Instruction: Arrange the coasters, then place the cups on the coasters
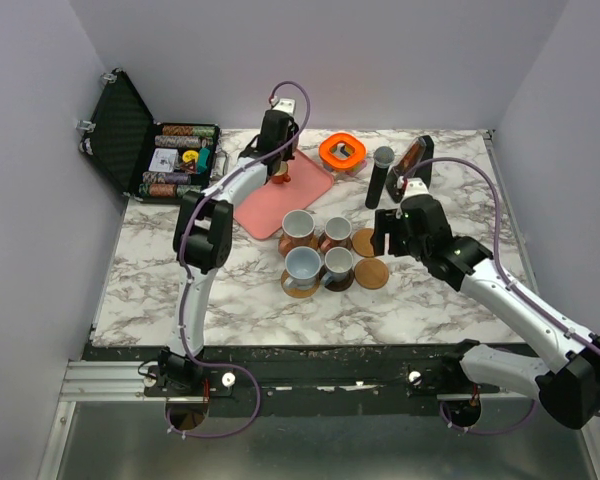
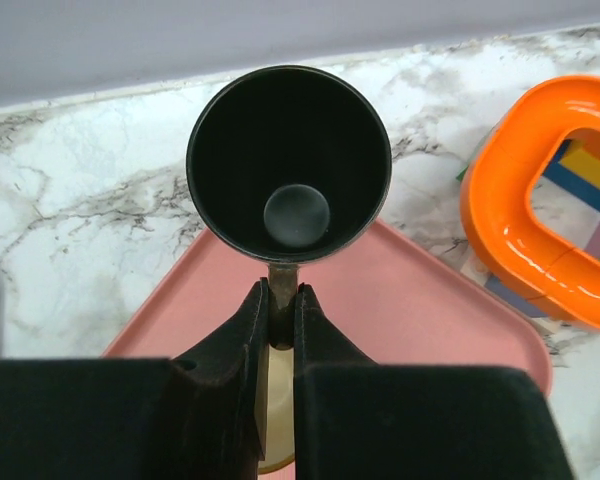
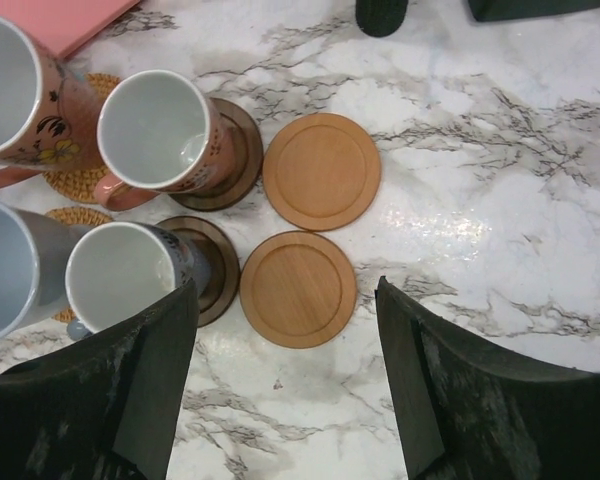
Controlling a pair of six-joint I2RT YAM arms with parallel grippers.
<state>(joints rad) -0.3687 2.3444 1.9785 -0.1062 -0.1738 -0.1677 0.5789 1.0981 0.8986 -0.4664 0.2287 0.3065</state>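
Left fingers (image 2: 242, 335) clamp the black cup (image 2: 288, 165) by its handle over the pink tray (image 2: 420, 290). Right fingers (image 3: 145, 385) stand apart over 2 bare coasters (image 3: 321, 171) beside 4 cups (image 3: 155, 130).

— Spotted an open black case (image 1: 120, 122) with poker chips (image 1: 186, 131) at the back left of the marble table (image 1: 160, 275)?
— Yes. Noted a pink tray (image 1: 280, 205) mid-back too, an orange ring (image 1: 328, 152) just beside, a black cylinder (image 1: 377, 182) near.
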